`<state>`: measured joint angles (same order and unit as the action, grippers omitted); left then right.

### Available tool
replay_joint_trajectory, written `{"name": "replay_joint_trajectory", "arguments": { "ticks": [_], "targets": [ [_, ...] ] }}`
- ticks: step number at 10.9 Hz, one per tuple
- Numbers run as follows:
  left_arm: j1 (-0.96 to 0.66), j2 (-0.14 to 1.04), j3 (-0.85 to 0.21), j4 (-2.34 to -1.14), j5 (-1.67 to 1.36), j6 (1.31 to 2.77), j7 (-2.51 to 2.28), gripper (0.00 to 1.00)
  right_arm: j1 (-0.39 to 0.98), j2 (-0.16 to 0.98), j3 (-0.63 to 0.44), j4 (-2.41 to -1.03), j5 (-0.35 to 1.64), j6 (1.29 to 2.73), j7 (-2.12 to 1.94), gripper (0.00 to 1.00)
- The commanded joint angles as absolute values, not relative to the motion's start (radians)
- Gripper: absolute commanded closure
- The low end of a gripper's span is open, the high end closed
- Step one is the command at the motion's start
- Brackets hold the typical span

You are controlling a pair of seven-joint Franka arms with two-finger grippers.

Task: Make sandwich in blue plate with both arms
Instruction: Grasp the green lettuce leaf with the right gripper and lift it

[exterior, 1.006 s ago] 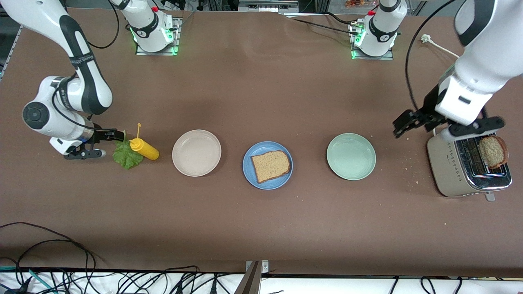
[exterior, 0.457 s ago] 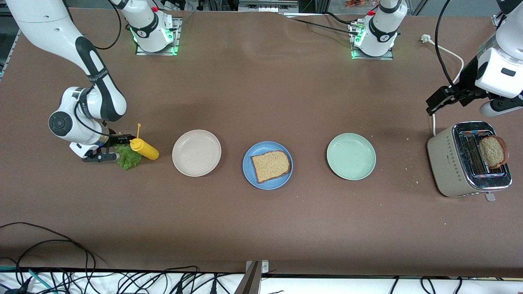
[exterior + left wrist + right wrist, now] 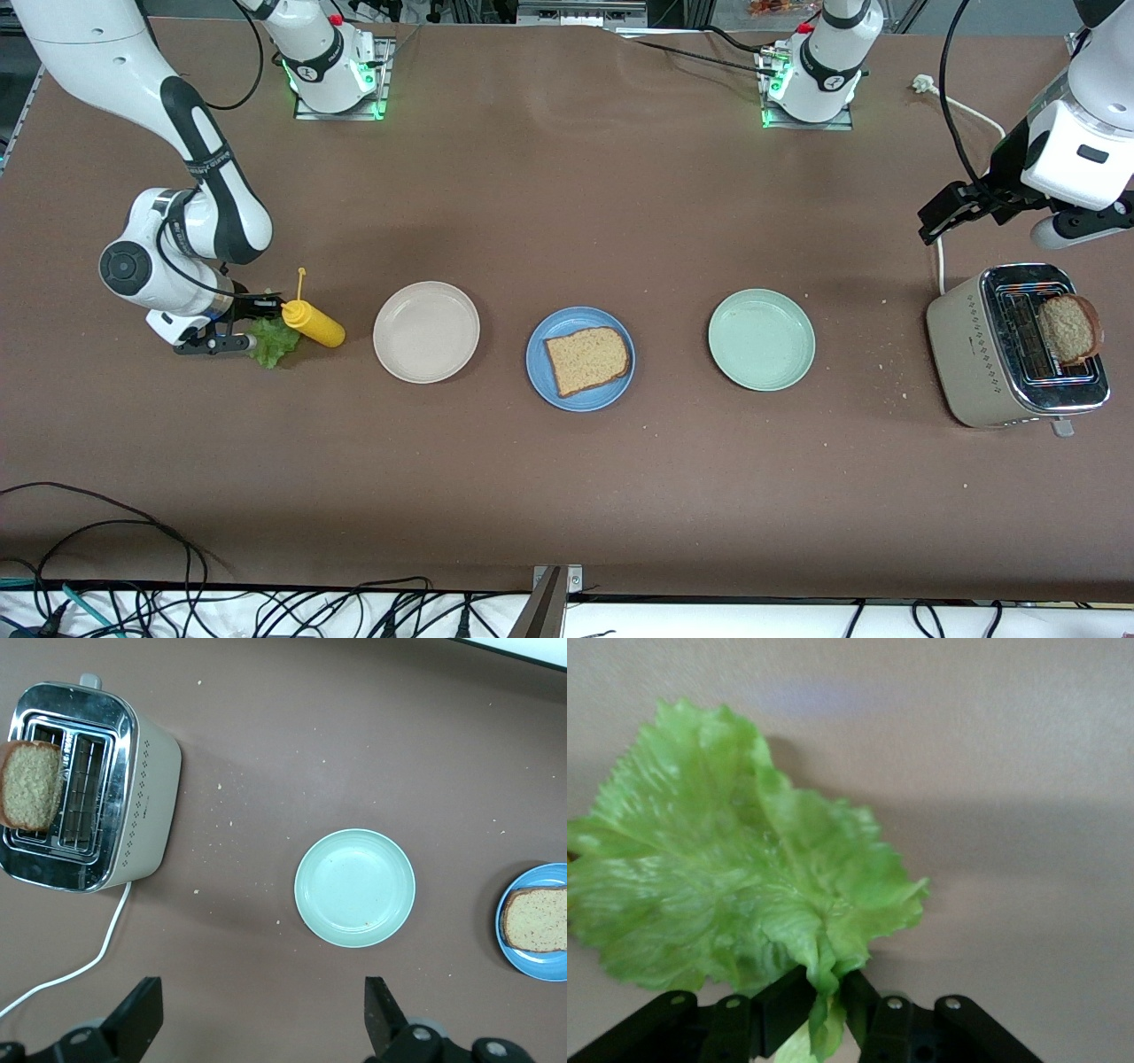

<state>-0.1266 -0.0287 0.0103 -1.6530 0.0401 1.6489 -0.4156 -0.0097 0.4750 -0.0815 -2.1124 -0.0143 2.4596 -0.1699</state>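
Right claw (image 3: 252, 324), low at the right arm's end of the desk (image 3: 567, 496), has its 2 fingers (image 3: 788, 1005) pinched on the stem edge of the lettuce leaf (image 3: 735, 895); the right wrist view shows the leaf squeezed between the pads, its ruffled body lying on the desk surface. A yellow squeeze bottle (image 3: 312, 323) lies on its side touching the leaf, at roughly 2 o'clock from it in the front view.

Blue plate (image 3: 540, 372) sits mid-desk and carries 1 brown bread slice (image 3: 586, 359), lying flat inside the rim. At the plate's 9 o'clock in the front view, near but apart, is a cream plate (image 3: 426, 331) with nothing on it. At its 3 o'clock, near but apart, is a mint-green plate (image 3: 761, 339), with scattered crumbs on the desk around it.

At the left arm's end of the desk stands a silver 2-slot toaster (image 3: 974, 354). A second bread slice (image 3: 1069, 329) stands up out of 1 slot, with the other slot unfilled. A white cord (image 3: 961, 111) runs from the toaster across the desk toward the arm bases.

Left claw (image 3: 952, 206) hangs in the air over bare desk at about 11 o'clock from the toaster in the front view, its fingers (image 3: 379, 1014) spread wide and holding nothing.
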Motion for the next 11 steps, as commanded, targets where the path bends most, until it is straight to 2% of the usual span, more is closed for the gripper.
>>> {"name": "replay_joint_trajectory", "arguments": {
  "ticks": [1,3,8,11],
  "targets": [
    [-0.123,-0.023,0.005,-1.632,0.066,1.626,-0.417,0.00,-0.014,0.459,-0.072,-2.024,0.008,2.337,-0.192,0.84],
    [-0.114,-0.018,0.012,-1.632,0.066,1.626,-0.414,0.00,-0.014,0.443,-0.071,-1.930,0.008,2.194,-0.192,0.84],
    [-0.103,-0.018,0.009,-1.631,0.066,1.628,-0.410,0.00,-0.011,0.426,-0.069,-1.605,0.009,1.728,-0.189,0.83],
    [-0.104,-0.017,0.011,-1.631,0.063,1.628,-0.410,0.00,-0.005,0.394,0.017,-1.461,0.009,1.540,-0.126,0.83]
  ]
}}
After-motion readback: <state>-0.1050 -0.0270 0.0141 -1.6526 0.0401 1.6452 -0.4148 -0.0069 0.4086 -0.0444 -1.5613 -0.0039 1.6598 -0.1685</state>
